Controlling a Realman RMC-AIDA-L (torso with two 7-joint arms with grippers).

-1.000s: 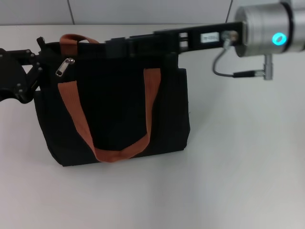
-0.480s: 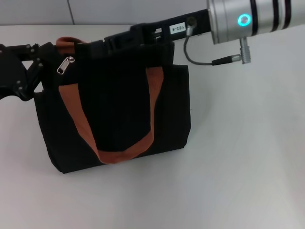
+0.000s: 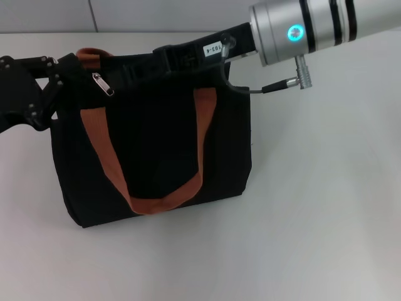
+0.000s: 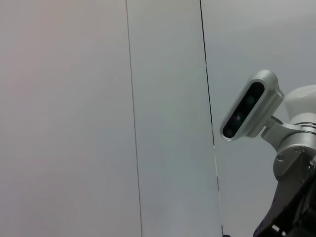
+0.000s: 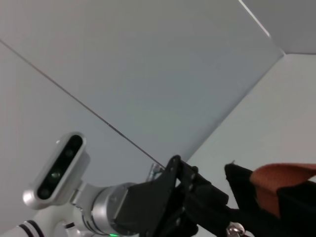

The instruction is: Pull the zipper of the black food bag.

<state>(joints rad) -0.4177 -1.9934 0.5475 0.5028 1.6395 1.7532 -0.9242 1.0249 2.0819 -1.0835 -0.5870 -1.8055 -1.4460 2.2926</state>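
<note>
The black food bag (image 3: pixel 156 144) stands upright on the white table, left of centre in the head view, with its brown-orange straps (image 3: pixel 103 157) hanging over the front. The zipper (image 3: pixel 103 83), a small silver pull tab, lies at the bag's top left and slants down to the right. My left gripper (image 3: pixel 55 88) is against the bag's top left corner. My right gripper (image 3: pixel 125 68) reaches in from the upper right along the bag's top edge, ending just right of the tab. The right wrist view shows the left gripper (image 5: pixel 207 197), the bag corner (image 5: pixel 242 180) and the tab (image 5: pixel 236 229).
The white table (image 3: pixel 313 219) stretches in front and to the right of the bag. The right arm's silver wrist (image 3: pixel 313 28) and its cable (image 3: pixel 263 88) hang over the bag's top right. A grey panelled wall (image 4: pixel 148 98) stands behind.
My right arm has slid left along the bag's top toward the zipper. The pull tab has flipped from hanging down-left to slanting down-right. The left gripper has stayed at the corner.
</note>
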